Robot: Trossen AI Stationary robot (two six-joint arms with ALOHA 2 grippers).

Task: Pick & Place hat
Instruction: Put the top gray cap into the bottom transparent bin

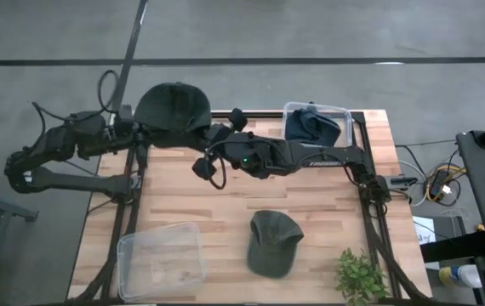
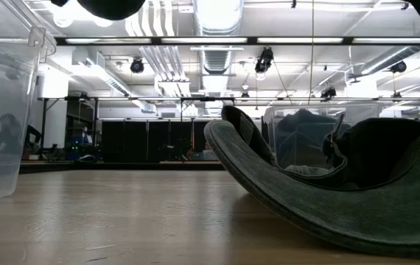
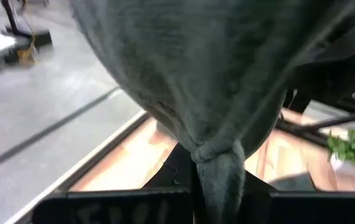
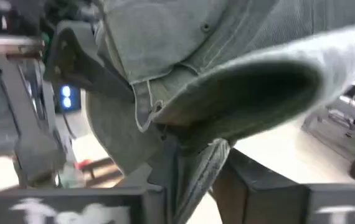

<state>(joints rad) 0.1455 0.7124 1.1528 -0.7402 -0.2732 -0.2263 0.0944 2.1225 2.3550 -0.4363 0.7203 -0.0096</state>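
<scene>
Holding one dark green fabric cap between them, left claw pinches it closed; right claw grip unclear. Two more caps, two clear bins.

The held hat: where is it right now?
In the high view, the held hat hangs over the table's far-left corner, between both pincers, left of the hat-filled bin.

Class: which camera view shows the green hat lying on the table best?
The high view: the whole green hat shows from above, near the plant. The low view shows only its brim and inside, up close. The wrist views show the lifted hat instead.
</scene>
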